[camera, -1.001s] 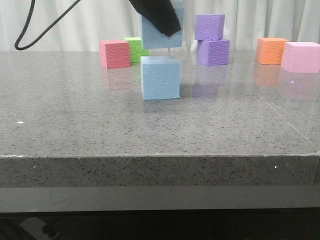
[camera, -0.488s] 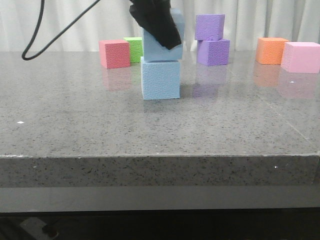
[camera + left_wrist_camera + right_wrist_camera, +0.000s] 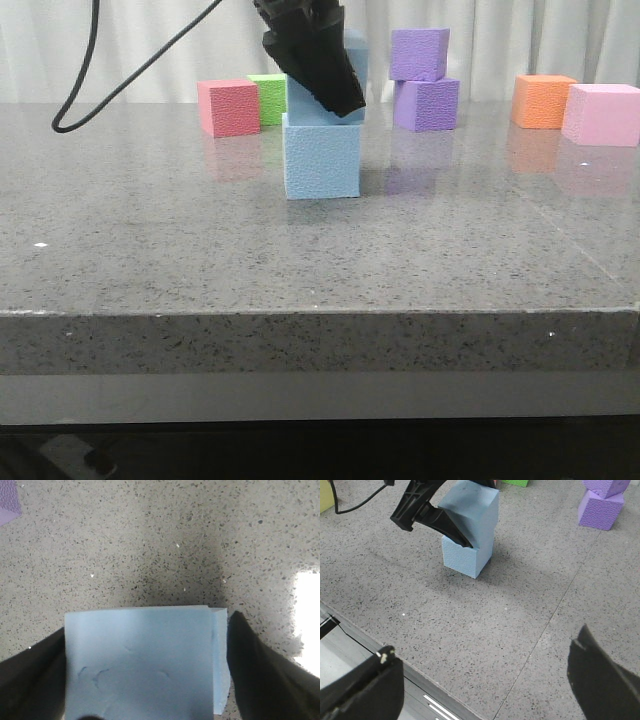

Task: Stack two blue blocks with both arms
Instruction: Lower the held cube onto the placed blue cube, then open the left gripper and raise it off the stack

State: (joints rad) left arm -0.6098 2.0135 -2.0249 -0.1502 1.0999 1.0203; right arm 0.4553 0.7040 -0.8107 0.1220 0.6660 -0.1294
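One blue block (image 3: 321, 158) stands on the grey table (image 3: 150, 250) at centre. My left gripper (image 3: 318, 62) is opening around the second blue block (image 3: 352, 60), which rests on top of the first, slightly tilted and turned. In the left wrist view the upper block (image 3: 140, 662) fills the space between the dark fingers (image 3: 262, 677), and a sliver of the lower block (image 3: 222, 680) shows beside it. In the right wrist view the stack (image 3: 470, 527) and the left gripper (image 3: 432, 515) show far off. My right gripper (image 3: 480, 680) is open and empty above the table's front edge.
At the back stand a red cube (image 3: 229, 107), a green cube (image 3: 268, 98), two stacked purple cubes (image 3: 423, 80), an orange cube (image 3: 542, 100) and a pink cube (image 3: 602, 114). The left arm's cable (image 3: 110, 80) hangs at the back left.
My left gripper has lowered the second blue block from above the standing one down onto its top. The right arm has not visibly moved.
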